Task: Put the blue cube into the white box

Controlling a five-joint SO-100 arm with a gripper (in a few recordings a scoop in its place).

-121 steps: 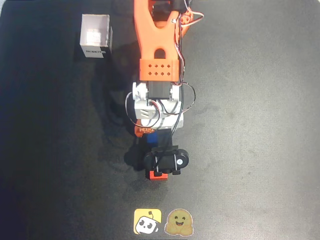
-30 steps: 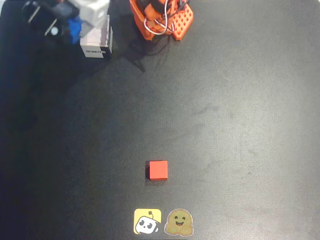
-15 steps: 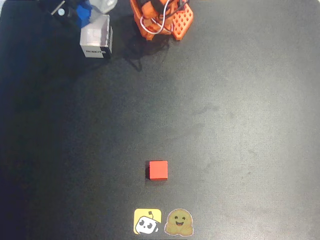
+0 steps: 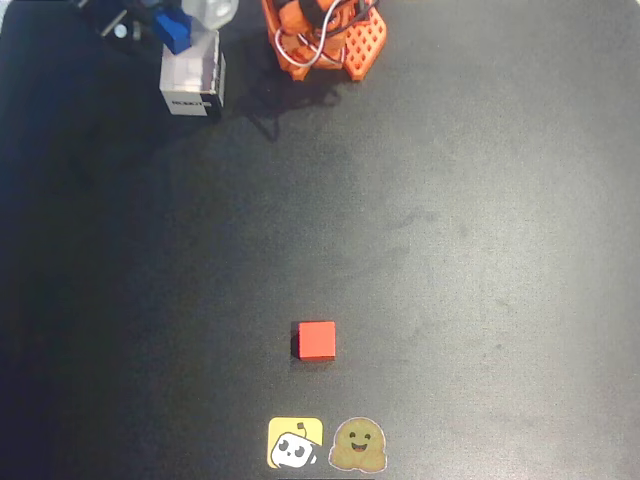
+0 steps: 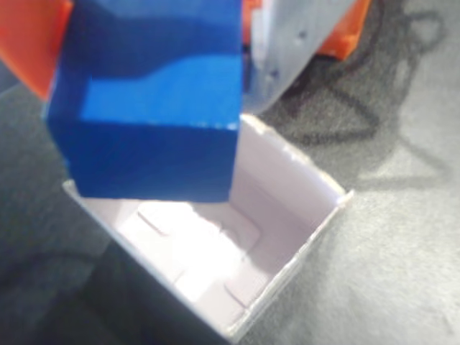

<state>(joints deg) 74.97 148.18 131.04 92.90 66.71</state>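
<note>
In the overhead view, the bench (image 4: 450,250) is a dark, matte black surface with faint scuffs and lighter smudges toward the right, unevenly lit, with the arm's shadow falling near its orange base (image 4: 325,35) at the top edge. The white box (image 4: 192,75) stands at the upper left, its dark label facing down the picture. The gripper (image 4: 178,25) hangs at the box's upper rim, clamped on the blue cube (image 4: 175,30). A red cube (image 4: 317,340) sits alone lower centre, well apart from the box, and two cartoon stickers (image 4: 325,443) lie side by side near the bottom edge.

In the wrist view, the blue cube (image 5: 154,100) is held between an orange finger (image 5: 29,43) and a pale finger (image 5: 298,43), poised above the open white box (image 5: 287,208), whose pale interior floor shows below it. The bench (image 5: 402,237) around reads grey and grainy.
</note>
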